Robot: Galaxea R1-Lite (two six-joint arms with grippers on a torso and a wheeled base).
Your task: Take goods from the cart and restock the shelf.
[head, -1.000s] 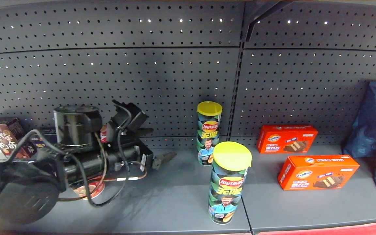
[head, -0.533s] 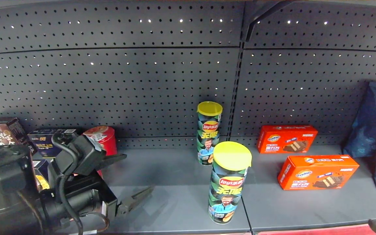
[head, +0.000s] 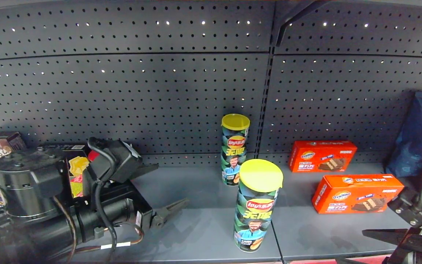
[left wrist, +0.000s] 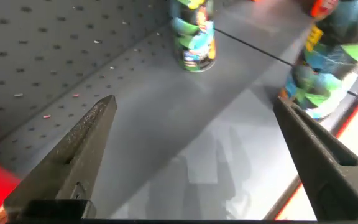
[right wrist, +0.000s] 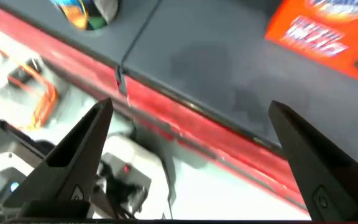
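The shelf (head: 196, 227) already carries a front can (head: 256, 205) and back can (head: 234, 148), upright mid-shelf, with a front box (head: 355, 192) and back box (head: 321, 156) to their right (all look placed). The left gripper (left wrist: 194, 102), over the shelf's left part, and the right gripper (right wrist: 191, 104), at its front lip, both gape empty. I judge more cart trips remain.

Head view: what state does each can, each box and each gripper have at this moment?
left gripper, open, empty, over the shelf.
right gripper, open, empty, by the shelf's front edge.
front chip can, upright, lid on.
rear chip can, upright, lid on.
front orange box, closed.
rear orange box, closed.
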